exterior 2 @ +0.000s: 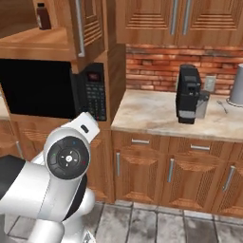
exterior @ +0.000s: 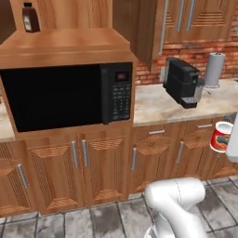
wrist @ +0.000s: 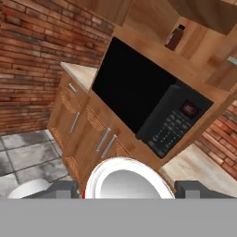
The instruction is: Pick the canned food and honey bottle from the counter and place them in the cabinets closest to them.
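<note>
The canned food (exterior: 219,135), a short red can with a pale label, hangs in the air in front of the base cupboards at the far right of the left base view. My gripper (exterior: 223,138) is shut on it. In the hand view the can's silvery top (wrist: 127,181) sits between the two dark fingertips (wrist: 59,190) of my gripper (wrist: 125,190). The counter (exterior: 155,106) (exterior 2: 149,116) lies behind and above the can. Wooden wall cabinets (exterior: 186,18) (exterior 2: 156,19) with silver bar handles hang over it, doors shut. The honey bottle is on the open shelf above the microwave.
A black microwave (exterior: 69,95) (wrist: 139,102) sits in a wooden niche, with an open shelf (exterior: 65,42) above it holding a dark-brown bottle (exterior: 30,17) (wrist: 175,38). A black coffee machine (exterior: 182,82) (exterior 2: 189,95) and a paper towel roll (exterior: 214,69) stand on the counter.
</note>
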